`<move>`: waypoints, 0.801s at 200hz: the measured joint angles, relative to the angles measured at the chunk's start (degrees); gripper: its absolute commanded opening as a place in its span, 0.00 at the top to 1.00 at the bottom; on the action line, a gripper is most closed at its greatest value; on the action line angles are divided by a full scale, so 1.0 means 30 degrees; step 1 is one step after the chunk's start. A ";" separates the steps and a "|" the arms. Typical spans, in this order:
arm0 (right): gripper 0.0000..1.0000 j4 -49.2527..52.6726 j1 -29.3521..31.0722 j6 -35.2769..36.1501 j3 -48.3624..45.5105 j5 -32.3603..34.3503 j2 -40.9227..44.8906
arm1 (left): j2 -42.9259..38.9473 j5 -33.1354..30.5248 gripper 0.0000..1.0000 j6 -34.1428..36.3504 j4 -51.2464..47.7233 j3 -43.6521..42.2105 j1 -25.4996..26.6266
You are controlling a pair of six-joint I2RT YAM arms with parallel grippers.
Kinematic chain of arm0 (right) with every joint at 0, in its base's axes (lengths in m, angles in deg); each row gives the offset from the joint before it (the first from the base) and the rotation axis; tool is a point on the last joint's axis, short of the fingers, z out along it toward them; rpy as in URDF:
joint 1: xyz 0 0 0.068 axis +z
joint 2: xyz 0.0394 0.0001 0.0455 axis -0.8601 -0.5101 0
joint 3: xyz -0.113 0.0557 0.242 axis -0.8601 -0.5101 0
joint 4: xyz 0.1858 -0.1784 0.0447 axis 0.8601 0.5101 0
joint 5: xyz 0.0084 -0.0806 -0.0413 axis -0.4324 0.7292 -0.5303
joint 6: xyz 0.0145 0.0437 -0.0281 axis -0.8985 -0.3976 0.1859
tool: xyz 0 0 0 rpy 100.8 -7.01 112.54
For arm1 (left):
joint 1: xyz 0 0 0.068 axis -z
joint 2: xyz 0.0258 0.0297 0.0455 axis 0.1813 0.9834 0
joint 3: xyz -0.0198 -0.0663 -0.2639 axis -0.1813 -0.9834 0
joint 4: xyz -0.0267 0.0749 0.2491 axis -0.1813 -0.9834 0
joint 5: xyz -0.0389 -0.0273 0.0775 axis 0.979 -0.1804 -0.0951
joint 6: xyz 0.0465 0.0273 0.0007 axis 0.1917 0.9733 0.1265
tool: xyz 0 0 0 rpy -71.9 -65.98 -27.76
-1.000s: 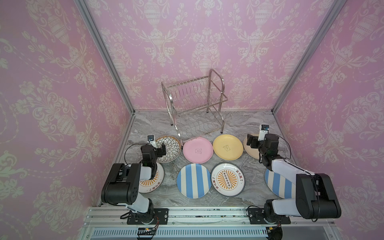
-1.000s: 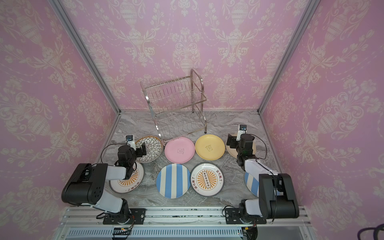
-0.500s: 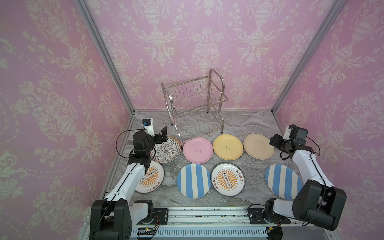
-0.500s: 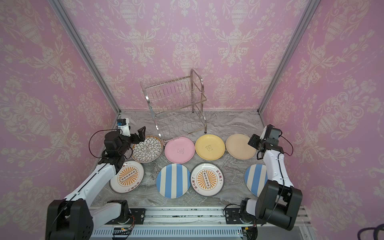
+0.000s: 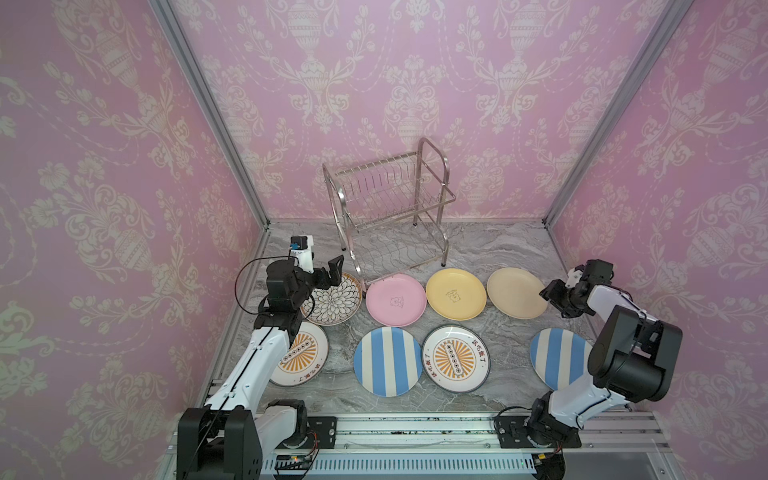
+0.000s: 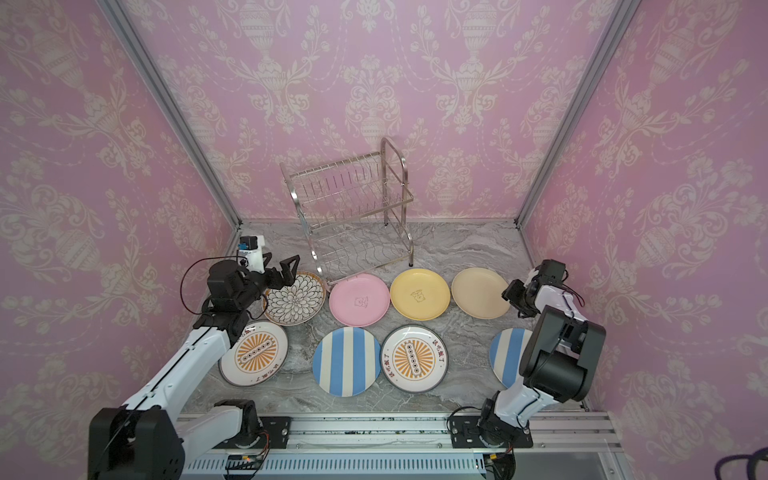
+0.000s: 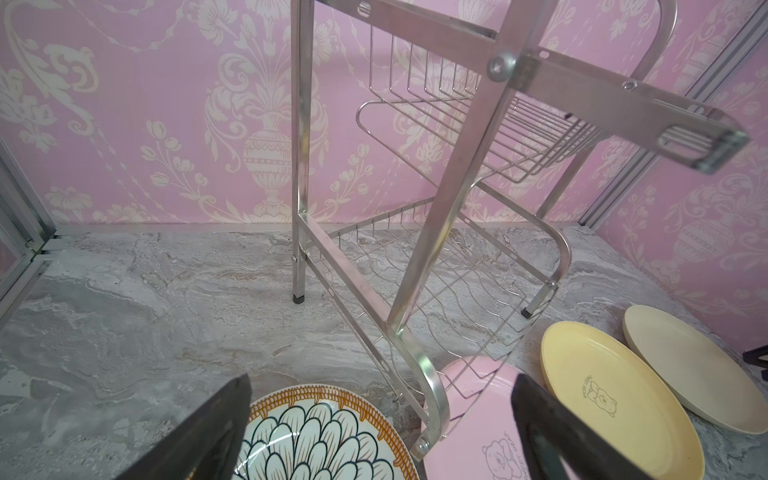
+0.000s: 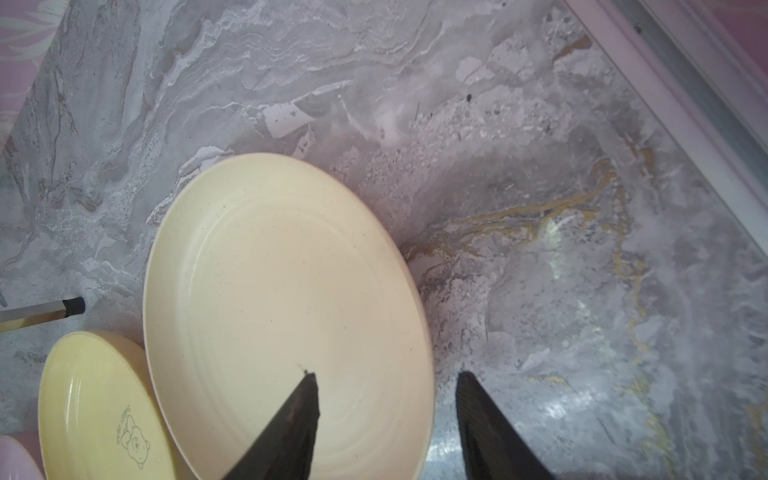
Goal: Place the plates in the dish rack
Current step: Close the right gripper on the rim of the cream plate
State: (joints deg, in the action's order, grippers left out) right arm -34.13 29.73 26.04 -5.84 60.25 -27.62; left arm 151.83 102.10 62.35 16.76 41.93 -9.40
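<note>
The dish rack (image 5: 390,208) stands empty at the back centre. Plates lie flat in front of it: black-petal (image 5: 334,301), pink (image 5: 395,299), yellow (image 5: 455,293), cream (image 5: 515,293), two striped (image 5: 386,359) (image 5: 557,357) and two sunburst (image 5: 455,357) (image 5: 303,357). My left gripper (image 5: 332,270) hovers open over the petal plate's (image 7: 316,440) far edge, beside the rack's front leg (image 7: 432,399). My right gripper (image 8: 386,375) is low at the cream plate's (image 8: 270,282) right rim. One finger is over the plate and the other outside it, with a gap on both sides.
Pink wallpapered walls with metal corner posts (image 5: 582,166) close in the marble table on three sides. The right arm's elbow (image 5: 631,357) hangs over the right striped plate. A metal rail (image 5: 415,428) runs along the front edge.
The left arm unfolded. The left gripper rose over the petal plate. The right gripper swung right, then came down at the cream plate's rim with narrower jaws.
</note>
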 measured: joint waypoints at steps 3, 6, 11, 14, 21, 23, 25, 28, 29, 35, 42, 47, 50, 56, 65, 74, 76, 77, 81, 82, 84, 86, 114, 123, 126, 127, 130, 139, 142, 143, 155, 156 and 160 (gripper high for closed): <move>0.47 -0.0022 0.0000 0.0007 0.0051 -0.0022 -0.0102 | 0.0000 0.0015 0.01 -0.0007 -0.0015 0.0000 0.0000; 0.47 -0.0022 0.0000 0.0007 0.0102 -0.0029 -0.0175 | -0.0007 0.0022 0.01 -0.0015 -0.0022 0.0000 0.0000; 0.47 -0.0022 0.0000 0.0022 0.0189 -0.0022 -0.0313 | -0.0015 0.0066 0.01 -0.0051 -0.0051 0.0000 0.0000; 0.48 -0.0022 0.0000 0.0022 0.0262 -0.0022 -0.0408 | -0.0022 0.0095 0.01 -0.0066 -0.0080 0.0000 0.0000; 0.50 -0.0022 0.0000 0.0051 0.0393 -0.0022 -0.0619 | -0.0022 0.0160 0.01 -0.0087 -0.0131 0.0000 0.0000; 0.50 -0.0036 0.0000 0.0073 0.0430 -0.0022 -0.0692 | -0.0022 0.0168 0.01 -0.0087 -0.0146 0.0007 0.0000; 0.50 -0.0044 0.0000 0.0066 0.0466 -0.0022 -0.0743 | -0.0022 0.0189 0.01 -0.0087 -0.0168 0.0007 0.0000; 0.51 -0.0058 0.0000 0.0066 0.0503 -0.0022 -0.0816 | -0.0022 0.0248 0.01 -0.0087 -0.0197 0.0015 0.0000; 0.51 -0.0073 0.0000 0.0073 0.0503 -0.0015 -0.0852 | -0.0022 0.0255 0.01 -0.0087 -0.0211 0.0015 0.0000; 0.51 -0.0102 0.0000 0.0073 0.0539 -0.0015 -0.0984 | -0.0022 0.0321 0.01 -0.0087 -0.0248 0.0022 0.0000; 0.50 -0.0124 0.0000 0.0073 0.0539 -0.0015 -0.1086 | -0.0022 0.0401 0.01 -0.0087 -0.0284 0.0044 0.0000; 0.51 -0.0138 0.0000 0.0073 0.0539 -0.0015 -0.1144 | -0.0022 0.0444 0.01 -0.0095 -0.0321 0.0073 0.0000; 0.51 -0.0138 0.0000 0.0073 0.0539 -0.0015 -0.1180 | -0.0022 0.0444 0.01 -0.0095 -0.0321 0.0087 0.0000; 0.51 -0.0160 0.0000 0.0080 0.0539 -0.0015 -0.1217 | -0.0022 0.0503 0.01 -0.0095 -0.0357 0.0138 0.0000; 0.51 -0.0175 0.0000 0.0087 0.0539 -0.0015 -0.1297 | -0.0022 0.0576 0.01 -0.0109 -0.0379 0.0219 0.0000; 0.51 -0.0211 0.0000 0.0109 0.0539 -0.0007 -0.1377 | -0.0022 0.0663 0.01 -0.0124 -0.0372 0.0270 0.0000; 0.52 -0.0233 0.0000 0.0131 0.0539 0.0000 -0.1406 | -0.0022 0.0663 0.01 -0.0131 -0.0379 0.0284 0.0000; 0.52 -0.0233 0.0000 0.0138 0.0539 0.0000 -0.1413 | -0.0022 0.0663 0.01 -0.0131 -0.0386 0.0284 0.0000; 0.55 -0.0255 0.0000 0.0146 0.0539 0.0000 -0.1443 | -0.0022 0.0729 0.01 -0.0138 -0.0372 0.0291 0.0000; 0.56 -0.0262 0.0000 0.0146 0.0539 0.0000 -0.1450 | -0.0022 0.0736 0.01 -0.0138 -0.0372 0.0291 0.0000; 0.57 -0.0299 0.0000 0.0182 0.0532 0.0000 -0.1464 | -0.0022 0.0758 0.01 -0.0138 -0.0379 0.0291 0.0000; 0.57 -0.0306 0.0000 0.0182 0.0532 0.0000 -0.1464 | -0.0022 0.0787 0.01 -0.0138 -0.0386 0.0299 0.0000; 0.56 -0.0670 -0.0022 0.0364 0.0546 -0.0051 -0.1617 | -0.0015 0.0940 0.01 -0.0138 -0.0568 0.0299 0.0000; 0.56 -0.0663 -0.0044 0.0430 0.0583 -0.0095 -0.1800 | -0.0007 0.0947 0.01 -0.0146 -0.0707 0.0393 0.0000; 0.56 -0.0663 -0.0051 0.0430 0.0583 -0.0102 -0.1851 | 0.0015 0.0947 0.01 -0.0138 -0.0729 0.0452 0.0000; 0.56 -0.0656 -0.0058 0.0437 0.0583 -0.0102 -0.1880 | 0.0015 0.0947 0.01 -0.0146 -0.0736 0.0474 0.0000; 0.56 -0.0663 -0.0058 0.0444 0.0583 -0.0095 -0.1938 | 0.0029 0.0947 0.01 -0.0138 -0.0772 0.0539 0.0000; 0.56 -0.0641 -0.0095 0.0444 0.0583 -0.0080 -0.2033 | 0.0087 0.0954 0.01 -0.0138 -0.0801 0.0765 0.0000; 0.56 -0.0641 -0.0109 0.0444 0.0583 -0.0058 -0.2047 | 0.0095 0.0954 0.01 -0.0138 -0.0801 0.0860 0.0000; 0.56 -0.0634 -0.0117 0.0452 0.0583 -0.0051 -0.2055 | 0.0095 0.0954 0.01 -0.0138 -0.0801 0.0874 0.0000; 0.56 -0.0554 -0.0182 0.0510 0.0590 -0.0022 -0.2062 | 0.0109 0.0954 0.01 -0.0138 -0.0787 0.1071 0.0000; 0.56 -0.0546 -0.0189 0.0517 0.0590 -0.0029 -0.2062 | 0.0109 0.0954 0.01 -0.0138 -0.0787 0.1078 0.0000; 0.56 -0.0503 -0.0219 0.0525 0.0597 -0.0036 -0.2062 | 0.0109 0.0954 0.01 -0.0138 -0.0794 0.1115 0.0000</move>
State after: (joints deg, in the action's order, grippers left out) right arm -35.64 29.07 27.61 -4.05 60.14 -33.81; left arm 152.16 104.96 61.93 14.38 45.27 -9.40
